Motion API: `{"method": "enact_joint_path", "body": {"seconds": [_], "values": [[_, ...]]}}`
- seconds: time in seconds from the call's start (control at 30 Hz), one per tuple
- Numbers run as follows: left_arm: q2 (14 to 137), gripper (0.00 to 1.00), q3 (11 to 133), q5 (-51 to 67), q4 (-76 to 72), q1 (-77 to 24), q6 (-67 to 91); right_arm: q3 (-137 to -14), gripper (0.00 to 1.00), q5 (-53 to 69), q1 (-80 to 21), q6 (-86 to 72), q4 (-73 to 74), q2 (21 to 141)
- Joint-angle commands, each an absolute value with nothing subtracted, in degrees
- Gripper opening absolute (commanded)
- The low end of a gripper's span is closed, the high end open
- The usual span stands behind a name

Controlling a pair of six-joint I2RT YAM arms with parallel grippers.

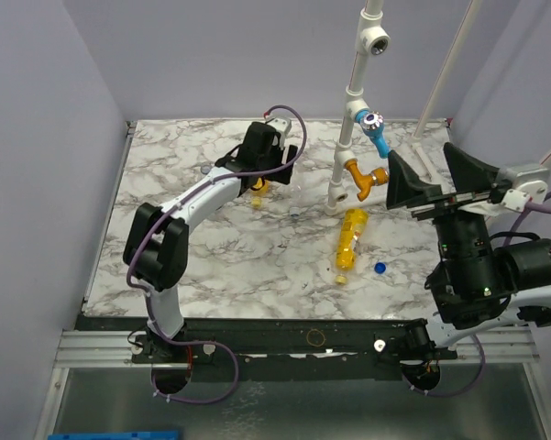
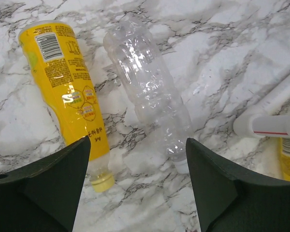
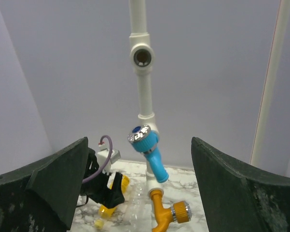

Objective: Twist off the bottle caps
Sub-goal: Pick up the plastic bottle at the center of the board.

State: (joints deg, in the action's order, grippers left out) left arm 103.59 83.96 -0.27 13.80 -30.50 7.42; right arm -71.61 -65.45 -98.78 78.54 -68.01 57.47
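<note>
My left gripper (image 1: 259, 170) hangs open and empty above two lying bottles at the back of the table. In the left wrist view its jaws (image 2: 138, 143) frame both necks. The yellow-labelled bottle (image 2: 67, 82) has a yellow cap (image 2: 102, 181) on it. The plain clear bottle (image 2: 149, 92) has a pale cap (image 2: 182, 166). A second yellow-orange bottle (image 1: 351, 243) lies mid-table, with a loose blue cap (image 1: 380, 268) beside it. My right gripper (image 1: 426, 170) is open, empty and raised high at the right (image 3: 140, 140). The Pepsi-label bottle is out of view.
A white pipe stand (image 1: 348, 119) with a blue tap (image 1: 376, 133) and a yellow tap (image 1: 367, 176) rises at the back centre, just right of the left gripper. Its base (image 2: 268, 126) shows in the left wrist view. Grey walls enclose the marble table (image 1: 211, 266).
</note>
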Motion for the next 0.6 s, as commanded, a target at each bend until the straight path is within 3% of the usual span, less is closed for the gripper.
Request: {"method": "enact_joint_path", "body": {"seconds": [0.0,0.3,0.57], "values": [[109.3,0.79,89.8,-5.4,17.2,-30.2,6.0,-74.5,0.89,-61.4,-98.9,80.0,-67.5,55.0],[116.8,0.69,95.0,-12.9,13.0,-28.2,5.9,-74.8,0.89,-61.2,-98.9,73.7,-56.9,52.1],[121.4,0.69,94.6,-16.2,10.5,-27.3,5.5,-71.9,0.89,-63.4,-98.9,71.8,-55.4,49.2]]}}
